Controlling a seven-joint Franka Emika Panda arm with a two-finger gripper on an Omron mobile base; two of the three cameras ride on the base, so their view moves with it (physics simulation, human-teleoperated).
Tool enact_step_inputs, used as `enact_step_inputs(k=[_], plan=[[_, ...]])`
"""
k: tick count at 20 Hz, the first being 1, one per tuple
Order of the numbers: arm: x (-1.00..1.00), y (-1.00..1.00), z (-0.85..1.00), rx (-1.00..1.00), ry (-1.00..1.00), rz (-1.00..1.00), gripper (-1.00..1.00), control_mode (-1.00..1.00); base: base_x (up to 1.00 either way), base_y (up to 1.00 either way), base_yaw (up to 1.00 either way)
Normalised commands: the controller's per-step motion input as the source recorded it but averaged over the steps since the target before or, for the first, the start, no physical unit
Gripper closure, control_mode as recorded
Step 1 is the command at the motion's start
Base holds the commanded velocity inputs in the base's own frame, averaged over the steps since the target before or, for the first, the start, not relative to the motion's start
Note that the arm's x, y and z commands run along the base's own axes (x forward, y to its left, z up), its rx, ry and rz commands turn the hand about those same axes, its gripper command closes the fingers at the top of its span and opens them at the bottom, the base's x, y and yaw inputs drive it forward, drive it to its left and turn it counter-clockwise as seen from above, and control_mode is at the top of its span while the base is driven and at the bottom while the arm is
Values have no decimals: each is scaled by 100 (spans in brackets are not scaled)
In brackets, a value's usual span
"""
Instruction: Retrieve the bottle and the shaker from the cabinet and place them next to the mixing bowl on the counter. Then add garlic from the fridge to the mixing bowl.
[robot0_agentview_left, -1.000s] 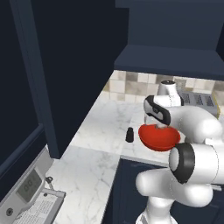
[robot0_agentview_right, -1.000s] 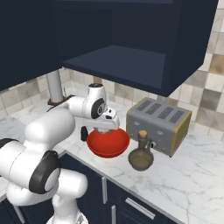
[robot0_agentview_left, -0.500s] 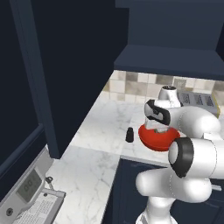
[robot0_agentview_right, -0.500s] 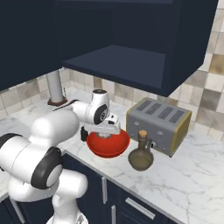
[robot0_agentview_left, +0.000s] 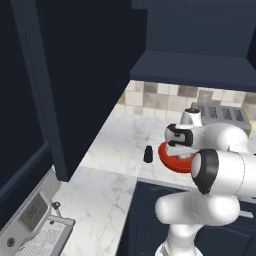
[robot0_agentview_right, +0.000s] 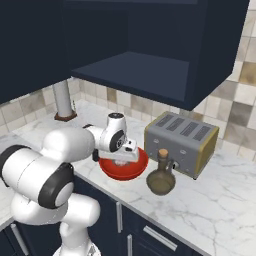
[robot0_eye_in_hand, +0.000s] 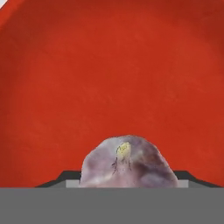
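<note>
Garlic is seen clamped betw. the finger tips in the hand view, w/ the red inside of the mixing bowl right behind it, so the bulb is held over or just inside the bowl, not yet let go. Gripper is pointed down into the bowl in the right base view; jaws closed on the garlic, judged from the bulb sitting betw. the tips. Contact w/ the bowl floor can't be told.

Bottle is parked upright on the counter, just beside the bowl rim and in front of the toaster: placed as req'd. Shaker is stood on the marble near the bowl's other side, gap visible. Cabinet shelf recess looks dark, nothing made out inside.

Est. stage: last step, release pending. Bulb is kept low and roughly central in the bowl, presumably so it won't bounce or roll out when dropped.
</note>
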Motion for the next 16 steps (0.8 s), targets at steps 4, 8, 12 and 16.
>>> enact_step_inputs(k=[4, 8, 12, 16], plan=[[1, -11, -33, 0, 0, 0, 100, -100, 0, 0, 0], [0, 0, -2, 0, 0, 0, 100, -100, 0, 0, 0], [0, 0, 0, 0, 0, 0, -100, -100, 0, 0, 0], [0, 0, 0, 0, 0, 0, -100, -100, 0, 0, 0]])
